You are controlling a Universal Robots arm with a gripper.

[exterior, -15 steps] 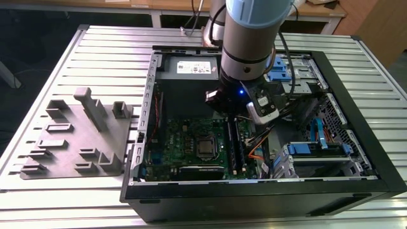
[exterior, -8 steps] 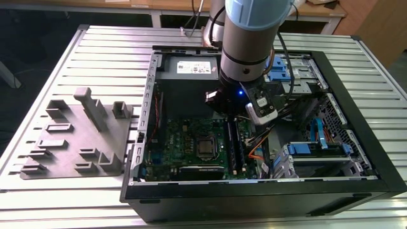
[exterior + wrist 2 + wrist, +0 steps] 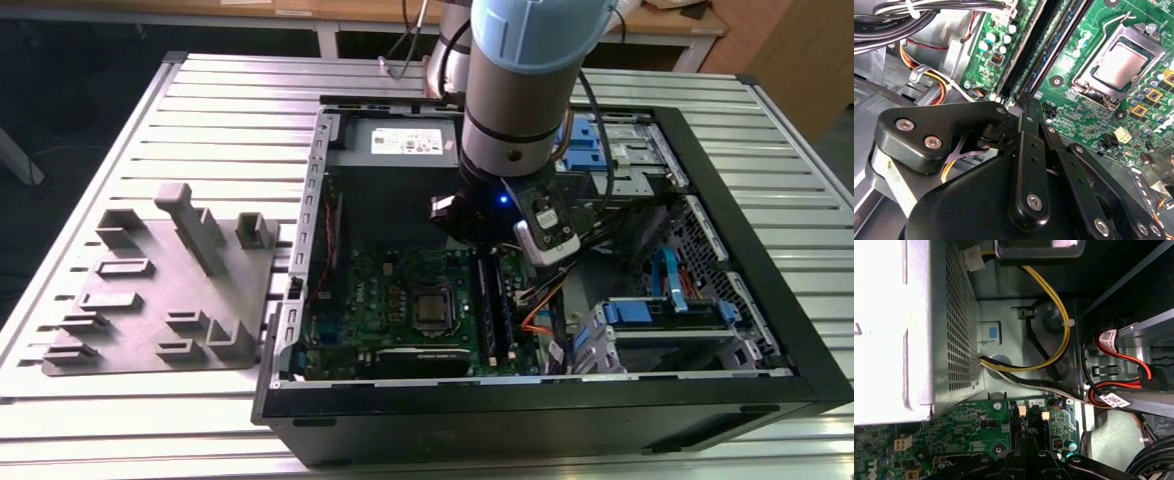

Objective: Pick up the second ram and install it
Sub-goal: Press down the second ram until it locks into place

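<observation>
My gripper (image 3: 1023,102) hangs inside the open computer case (image 3: 747,300), over one end of the motherboard's long black memory slots (image 3: 1054,50). Its fingers (image 3: 1026,150) are drawn together to a narrow tip right at that slot end, and I see nothing gripped between them. The second ram (image 3: 1026,50) seems to be the thin dark strip with green edges that stands along the slots and runs away from the fingertips. In the exterior view the gripper (image 3: 501,248) sits above the far end of the slots (image 3: 494,300), beside the processor socket (image 3: 430,310).
A grey fixture plate (image 3: 160,290) with upright blocks lies on the slatted table at the exterior view's left. Yellow, black and red cables (image 3: 1064,340) and the perforated metal box (image 3: 919,325) crowd the case near the gripper. Blue drive brackets (image 3: 667,310) stand at the exterior view's right.
</observation>
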